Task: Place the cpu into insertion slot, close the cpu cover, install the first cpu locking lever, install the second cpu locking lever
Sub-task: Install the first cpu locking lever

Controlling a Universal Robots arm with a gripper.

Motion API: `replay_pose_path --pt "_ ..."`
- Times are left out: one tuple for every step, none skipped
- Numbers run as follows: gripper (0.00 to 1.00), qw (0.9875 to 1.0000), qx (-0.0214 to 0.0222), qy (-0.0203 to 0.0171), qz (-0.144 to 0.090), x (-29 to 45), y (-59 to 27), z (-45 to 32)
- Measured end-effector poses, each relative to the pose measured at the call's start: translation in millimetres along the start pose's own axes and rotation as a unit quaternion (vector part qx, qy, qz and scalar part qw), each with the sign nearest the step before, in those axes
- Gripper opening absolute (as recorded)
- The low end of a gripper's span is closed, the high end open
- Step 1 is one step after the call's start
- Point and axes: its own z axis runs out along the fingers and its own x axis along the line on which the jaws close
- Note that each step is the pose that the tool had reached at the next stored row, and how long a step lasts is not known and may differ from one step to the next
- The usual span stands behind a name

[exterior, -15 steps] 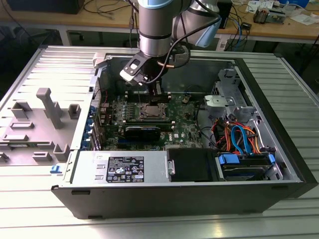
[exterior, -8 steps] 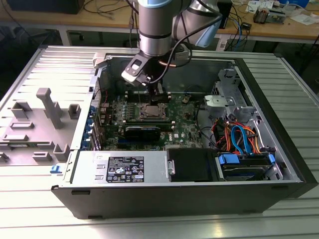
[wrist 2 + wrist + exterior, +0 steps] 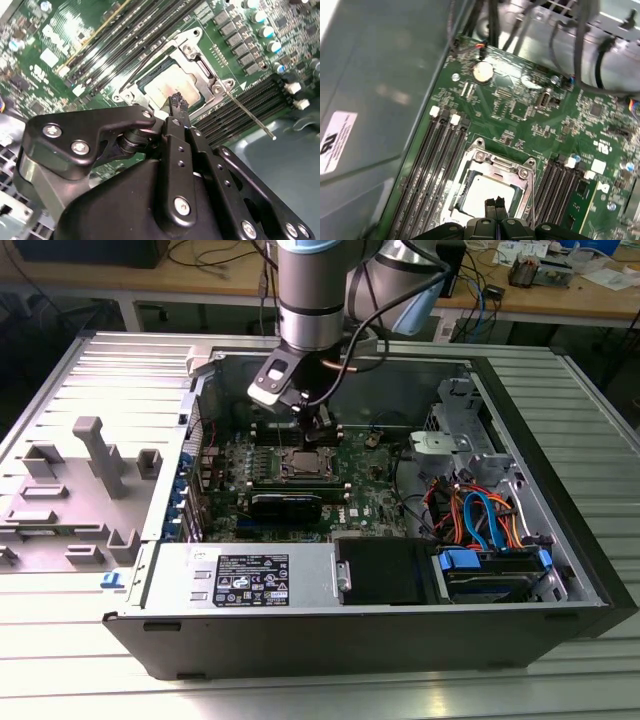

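**Operator:** Where's the cpu?
**Annotator:** Your cpu [image 3: 482, 192] sits flat in the insertion slot [image 3: 148, 81], silver top up. The cpu cover [image 3: 501, 169] lies down around it, with the chip showing through the cut-out.
**Operator:** End effector?
**Annotator:** Your end effector [image 3: 177, 102] is closed, tips together, nothing held. It hangs right at the chip's edge; touching or not, can't tell.
**Operator:** Levers?
**Annotator:** You've got one thin lever rod [image 3: 249, 114] sticking out from the socket corner across the memory slots [image 3: 257, 95].
**Operator:** And the box?
**Annotator:** Your open computer case [image 3: 350, 640] lies on the table [image 3: 300, 690]. Inside are the green motherboard [image 3: 375, 490], a power supply [image 3: 250, 580], and orange and blue cables [image 3: 480, 515] by the drive bay.
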Motion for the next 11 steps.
replay_pose_path --pt "0.11 1.0000 -0.0005 0.0001 -0.010 0.0 0.0 0.0" --pt "0.11 0.9998 -0.0010 0.0002 -0.020 0.0 0.0 0.0" --pt "0.11 0.9996 -0.0014 0.0002 -0.029 0.0 0.0 0.0" --pt "0.11 0.9992 -0.0020 0.0003 -0.040 0.0 0.0 0.0" --pt "0.11 0.9988 -0.0024 0.0003 -0.049 0.0 0.0 0.0" --pt "0.11 0.9983 -0.0028 0.0004 -0.058 0.0 0.0 0.0" --pt "0.11 0.9978 -0.0032 0.0004 -0.066 0.0 0.0 0.0" --pt "0.11 0.9971 -0.0037 0.0005 -0.076 0.0 0.0 0.0" --pt "0.11 0.9965 -0.0041 0.0006 -0.084 0.0 0.0 0.0" --pt "0.11 0.9956 -0.0046 0.0006 -0.094 0.0 0.0 0.0" --pt "0.11 0.9949 -0.0050 0.0006 -0.101 0.0 0.0 0.0"
